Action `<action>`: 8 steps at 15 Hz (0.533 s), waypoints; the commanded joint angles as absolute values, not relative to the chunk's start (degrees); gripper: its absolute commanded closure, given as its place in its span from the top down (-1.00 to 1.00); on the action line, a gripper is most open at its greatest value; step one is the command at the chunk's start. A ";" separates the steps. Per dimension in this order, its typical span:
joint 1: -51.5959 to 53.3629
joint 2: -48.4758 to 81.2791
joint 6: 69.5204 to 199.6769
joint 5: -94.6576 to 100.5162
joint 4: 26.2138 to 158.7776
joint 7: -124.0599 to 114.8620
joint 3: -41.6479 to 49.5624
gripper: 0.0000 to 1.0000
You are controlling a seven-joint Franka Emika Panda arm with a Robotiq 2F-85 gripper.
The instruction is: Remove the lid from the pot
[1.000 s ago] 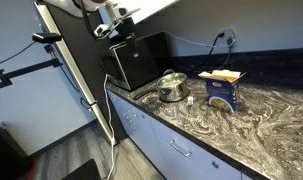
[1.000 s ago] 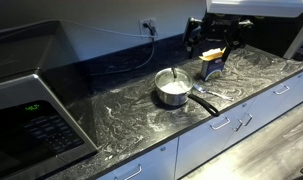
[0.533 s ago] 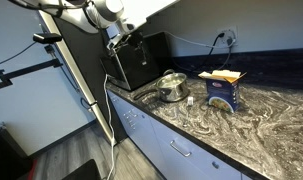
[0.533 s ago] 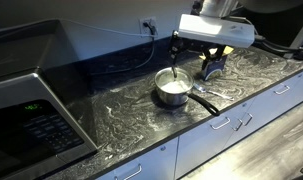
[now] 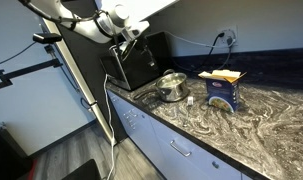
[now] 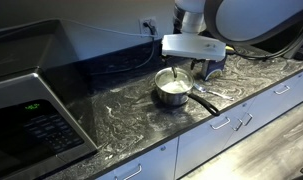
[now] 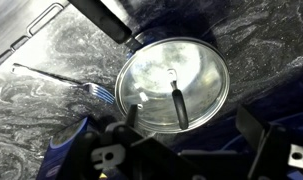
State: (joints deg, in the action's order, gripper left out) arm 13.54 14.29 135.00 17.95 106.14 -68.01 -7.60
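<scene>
The steel pot stands on the dark marbled counter with the glass lid on it. The lid has a shiny rim and a black strap handle at its middle. The pot's black side handle sticks out toward the counter's front. My gripper hangs above the pot, apart from the lid. It is open and empty, with its dark fingers spread wider than the lid handle.
A blue and yellow box stands beside the pot. A fork lies on the counter near it. A microwave sits at the counter's end. A cable hangs from the wall outlet.
My arm has swung to over the pot and come lower. The pot, lid and box have not moved.
</scene>
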 commanded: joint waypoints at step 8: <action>15.63 24.07 134.52 19.73 96.43 -62.52 -3.94 1.00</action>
State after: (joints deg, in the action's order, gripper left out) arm 15.03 21.85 135.01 21.26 99.50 -65.47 -4.91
